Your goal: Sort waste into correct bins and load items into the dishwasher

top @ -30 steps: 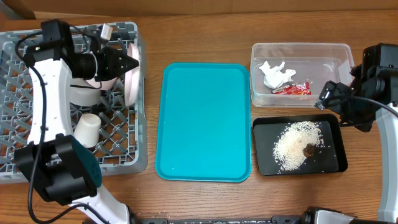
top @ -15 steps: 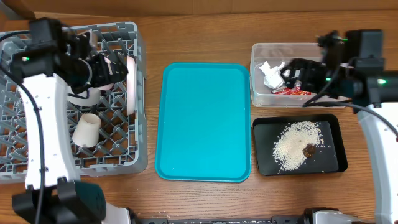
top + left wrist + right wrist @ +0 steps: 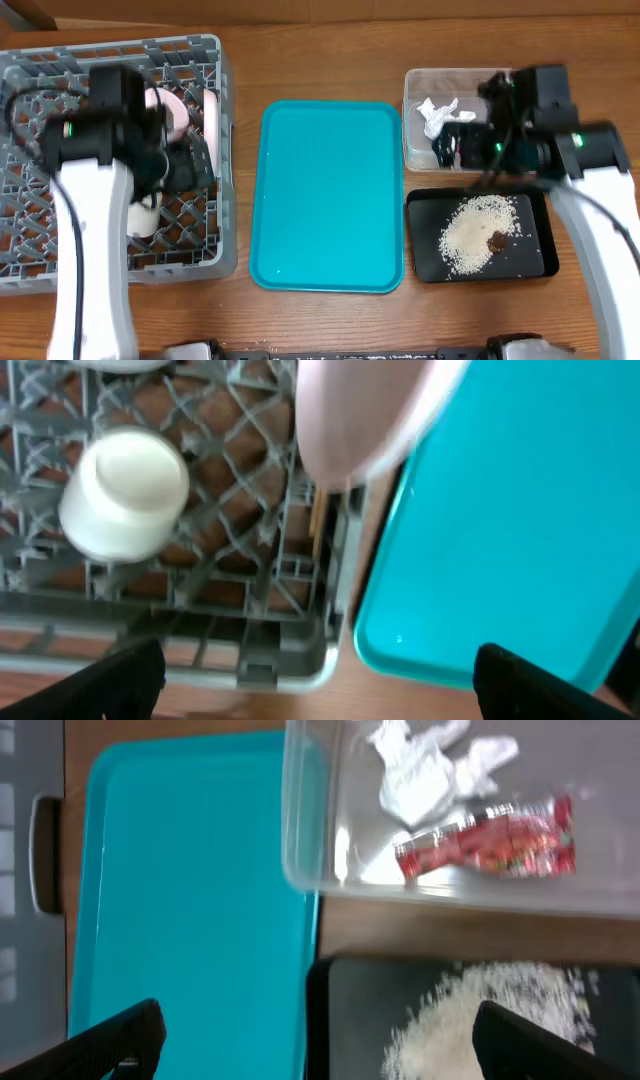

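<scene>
The grey dishwasher rack [image 3: 60, 62] holds a small white cup [image 3: 125, 490] on its side and a pale pink dish [image 3: 350, 410] on edge by the right wall [image 3: 208, 120]. My left gripper [image 3: 188, 165] hovers open and empty over the rack's right part; its fingertips [image 3: 110, 685] stand far apart. The clear tub [image 3: 480, 78] holds a white tissue [image 3: 430, 770] and a red wrapper [image 3: 490, 845]. Rice [image 3: 470, 235] and a brown lump [image 3: 497, 240] lie in the black tray [image 3: 540, 268]. My right gripper [image 3: 450, 148] is open and empty above the tub's front edge.
A large teal serving tray [image 3: 330, 195] lies between the rack and the two bins, bare. Another round pale dish [image 3: 165, 105] shows in the rack behind my left arm. The wooden table runs along the front edge.
My left gripper has opened and drawn back from the dish near the rack's right wall. My right arm has swung in from the right over the clear tub and opened wider.
</scene>
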`<act>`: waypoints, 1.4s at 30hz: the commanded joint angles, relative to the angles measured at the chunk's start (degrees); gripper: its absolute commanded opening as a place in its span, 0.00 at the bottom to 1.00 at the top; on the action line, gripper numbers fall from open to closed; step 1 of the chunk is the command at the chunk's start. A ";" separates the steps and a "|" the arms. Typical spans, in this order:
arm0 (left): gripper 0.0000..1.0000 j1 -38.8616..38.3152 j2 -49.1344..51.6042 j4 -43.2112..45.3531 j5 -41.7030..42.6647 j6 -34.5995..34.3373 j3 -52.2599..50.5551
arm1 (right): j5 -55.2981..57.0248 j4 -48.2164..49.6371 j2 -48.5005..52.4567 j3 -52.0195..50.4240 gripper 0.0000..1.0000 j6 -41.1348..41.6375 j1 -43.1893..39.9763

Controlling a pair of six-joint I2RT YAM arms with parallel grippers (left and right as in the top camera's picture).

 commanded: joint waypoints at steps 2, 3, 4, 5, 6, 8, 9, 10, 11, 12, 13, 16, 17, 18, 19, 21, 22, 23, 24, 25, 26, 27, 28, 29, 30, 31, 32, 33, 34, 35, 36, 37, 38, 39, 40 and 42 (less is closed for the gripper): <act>1.00 -0.44 -21.94 10.84 5.53 7.17 -14.29 | 3.17 7.72 -19.52 -12.00 1.00 1.03 -0.11; 1.00 -0.44 -28.30 14.86 6.60 7.58 -18.82 | 4.57 9.73 -24.13 -14.99 1.00 1.90 -0.11; 1.00 -0.44 -33.81 18.01 6.58 6.88 -22.56 | 6.62 10.71 -28.72 -17.75 1.00 2.60 -0.11; 1.00 -0.44 -38.86 20.48 6.58 6.73 -25.55 | 7.08 10.40 -33.57 -20.06 1.00 2.58 -0.11; 1.00 -0.44 -43.69 22.93 6.62 6.71 -28.04 | 7.08 9.44 -36.54 -20.92 1.00 2.58 -0.11; 1.00 -0.44 -48.92 23.26 6.54 6.73 -29.35 | 7.08 6.40 -39.87 -21.03 1.00 2.58 -0.11; 1.00 -0.44 -50.45 22.14 6.56 6.73 -29.33 | 7.08 5.27 -40.87 -21.03 1.00 2.58 -0.11; 1.00 -0.44 -51.67 21.03 6.56 6.73 -29.33 | 7.08 3.69 -41.79 -21.03 1.00 2.58 -0.11; 1.00 -0.44 -52.39 20.09 6.56 6.73 -29.33 | 7.08 2.86 -42.03 -21.05 1.00 2.58 -0.11; 1.00 -0.44 -52.98 18.73 6.56 6.73 -29.33 | 7.08 1.88 -42.05 -21.05 1.00 2.58 -0.11; 1.00 -0.44 -53.13 17.18 6.54 6.73 -29.33 | 7.08 0.72 -41.94 -21.07 1.00 2.56 -0.11; 1.00 -0.44 -53.11 13.07 6.54 6.73 -29.33 | 7.08 -0.02 -41.94 -21.11 1.00 2.58 -0.11; 1.00 -0.44 -53.11 11.85 6.54 6.73 -29.33 | 7.08 -0.02 -41.94 -21.11 1.00 2.58 -0.11; 1.00 -0.44 -53.11 10.97 6.54 6.73 -29.33 | 7.08 -0.02 -41.94 -21.11 1.00 2.56 -0.11; 1.00 -0.44 -53.11 9.60 6.54 6.73 -29.33 | 7.08 0.00 -41.94 -21.11 1.00 2.58 -0.11; 1.00 -0.44 -53.11 8.81 6.54 6.73 -29.35 | 8.74 0.02 -41.94 -21.11 1.00 2.56 -0.11; 1.00 -0.44 -53.11 8.61 6.54 6.73 -29.33 | 10.27 0.02 -41.94 -21.11 1.00 2.56 -0.11; 1.00 -0.44 -53.11 8.59 6.54 6.73 -29.33 | 10.78 0.09 -42.32 -21.24 1.00 2.27 -0.09; 1.00 -0.44 -53.11 8.59 6.54 6.73 -29.33 | 12.37 -0.07 -43.12 -21.35 1.00 1.90 -0.09; 1.00 -0.44 -53.11 8.59 6.54 6.73 -29.33 | 13.46 -0.37 -43.95 -21.46 1.00 1.95 -0.17; 1.00 -0.44 -53.11 8.59 6.54 6.73 -29.35 | 13.33 -0.17 -45.38 -21.77 1.00 1.92 -0.15; 1.00 -0.44 -53.11 8.59 6.54 6.73 -29.35 | 13.33 0.55 -46.49 -22.16 1.00 1.92 -0.15; 1.00 -0.44 -53.11 8.59 6.54 6.73 -29.33 | 13.33 1.60 -47.56 -22.73 1.00 1.90 -0.15; 1.00 -0.44 -53.11 8.59 6.54 6.73 -29.33 | 13.33 4.22 -50.07 -24.44 1.00 1.90 -0.15; 1.00 -0.44 -53.11 8.59 6.54 6.73 -29.33 | 13.31 7.52 -53.22 -27.12 1.00 1.92 -0.15; 1.00 -0.44 -53.11 8.59 6.54 6.73 -29.33 | 13.29 11.45 -56.65 -30.51 1.00 1.92 -0.15; 1.00 -0.44 -53.11 8.59 6.54 6.73 -29.33 | 13.29 16.33 -60.54 -34.69 1.00 1.92 -0.17; 1.00 -0.44 -53.11 8.59 6.54 6.73 -29.35 | 13.29 18.86 -62.42 -36.87 1.00 1.92 -0.17; 1.00 -0.44 -53.11 8.59 6.54 6.73 -29.33 | 12.94 24.52 -65.85 -41.44 1.00 1.92 -0.17; 1.00 -0.44 -53.11 8.59 6.54 6.73 -29.33 | 12.83 28.30 -67.80 -44.44 1.00 1.95 -0.17; 1.00 -0.44 -53.11 8.59 6.54 6.73 -29.35 | 12.70 31.87 -69.40 -47.12 1.00 1.95 -0.17; 1.00 -0.44 -53.11 8.59 6.54 6.73 -29.33 | 12.15 36.83 -71.28 -50.69 1.00 1.95 -0.35; 1.00 -0.44 -53.11 8.59 6.54 6.73 -29.33 | 11.45 40.70 -72.61 -53.37 1.00 1.95 -0.70; 1.00 -0.44 -53.11 8.59 6.54 6.73 -29.35 | 10.43 45.44 -74.07 -56.78 1.00 1.95 -1.25; 1.00 -0.44 -53.11 8.59 6.54 6.73 -29.35 | 9.62 48.92 -75.06 -59.25 1.00 1.95 -1.70; 1.00 -0.44 -53.11 8.59 6.54 6.73 -29.33 | 7.56 59.41 -77.53 -66.42 1.00 1.95 -2.95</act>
